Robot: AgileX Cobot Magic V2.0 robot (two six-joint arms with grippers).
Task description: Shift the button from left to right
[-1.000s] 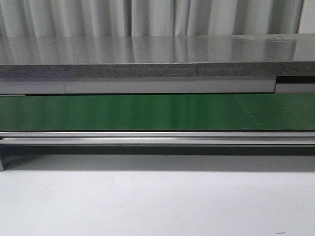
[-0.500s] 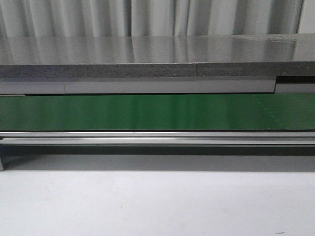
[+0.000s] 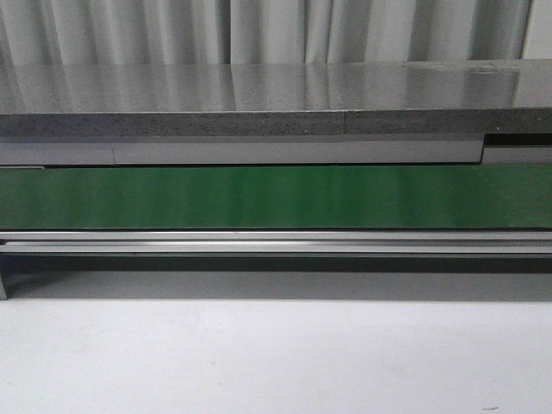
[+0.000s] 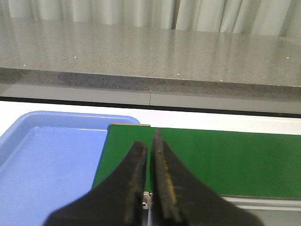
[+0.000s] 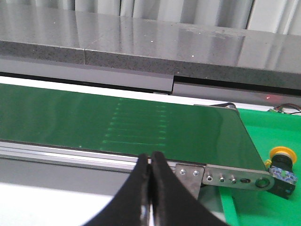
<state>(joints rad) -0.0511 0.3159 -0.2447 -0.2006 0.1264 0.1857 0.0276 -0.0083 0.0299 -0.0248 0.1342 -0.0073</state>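
- Where the white tabletop (image 3: 276,358) fills the foreground of the front view, neither arm appears.
- Left hand (image 4: 149,141): clenched, black fingers (image 4: 136,162) pressed together, grasping nothing, poised over the end of the green conveyor belt (image 4: 202,162), beside the blue tray (image 4: 42,160).
- Right hand (image 5: 150,160): clenched likewise, empty, above the belt's metal side rail (image 5: 70,155).
- Button (image 5: 281,162): orange-yellow cap on a black body, resting in the green tray (image 5: 273,125) just past the belt's right end, well apart from both hands.
- Beyond the belt: grey speckled stone counter (image 3: 259,95), then pale curtains (image 3: 276,30).
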